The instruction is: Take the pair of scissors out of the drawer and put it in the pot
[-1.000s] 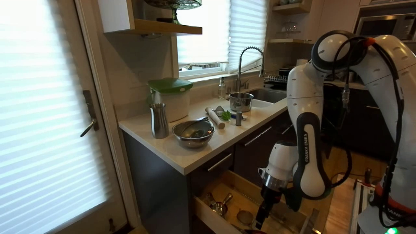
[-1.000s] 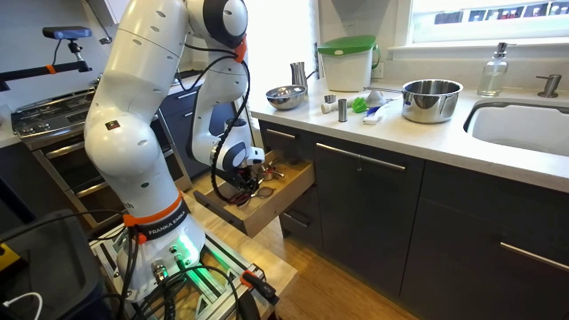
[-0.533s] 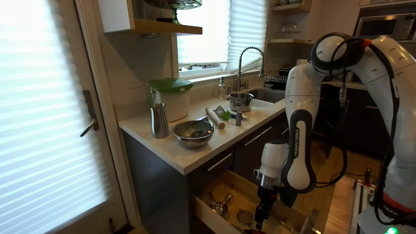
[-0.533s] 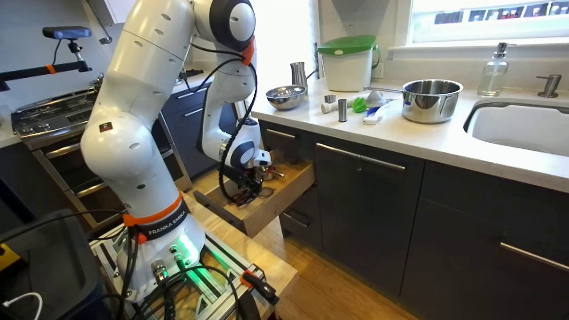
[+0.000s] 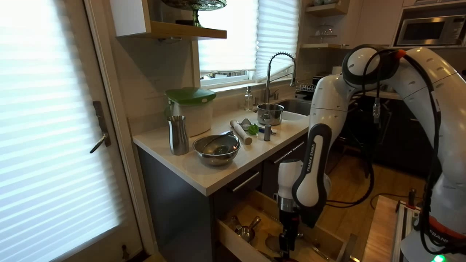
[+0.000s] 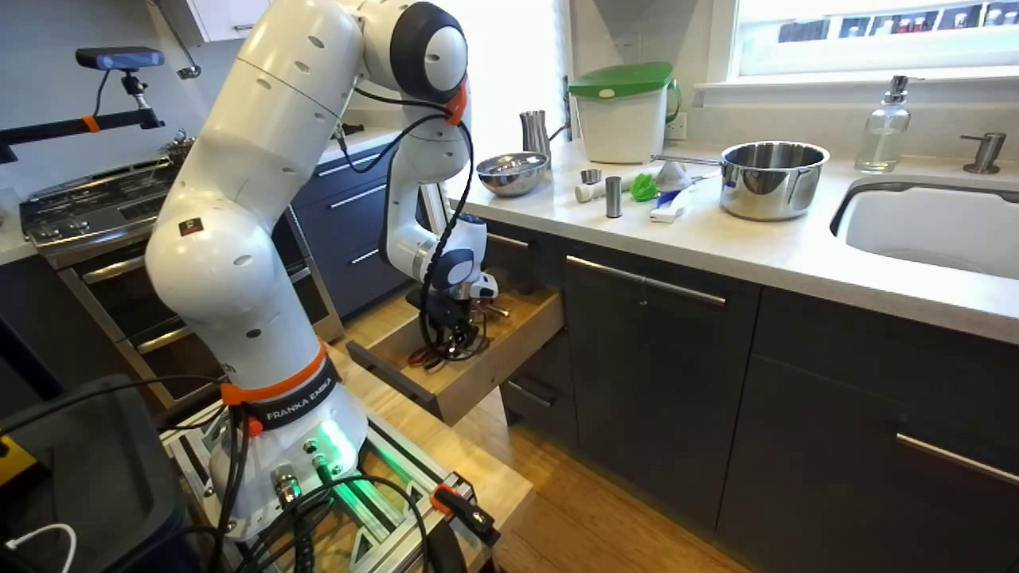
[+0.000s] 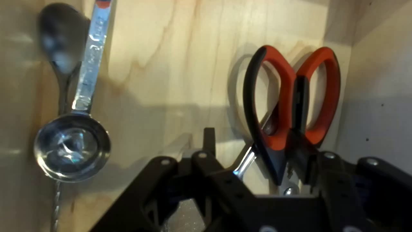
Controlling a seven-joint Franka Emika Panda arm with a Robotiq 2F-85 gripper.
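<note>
The arm (image 6: 267, 135) is bent, its tool (image 7: 252, 133) pointing down with the two fingers (image 7: 209, 140) standing apart.

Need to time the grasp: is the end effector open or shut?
Open. In the wrist view, the end effector has its fingers apart, with part of the scissors showing in the gap between them.

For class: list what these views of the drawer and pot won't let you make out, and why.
Wrist view: blade tips of the scissors, hidden by the gripper.
Wrist view: lettering on the measuring spoon, too blurred to read.
In an exterior view: the near corner of the drawer, cut off by the bottom edge.
In both exterior views: floor of the pot, hidden by its wall.
</note>
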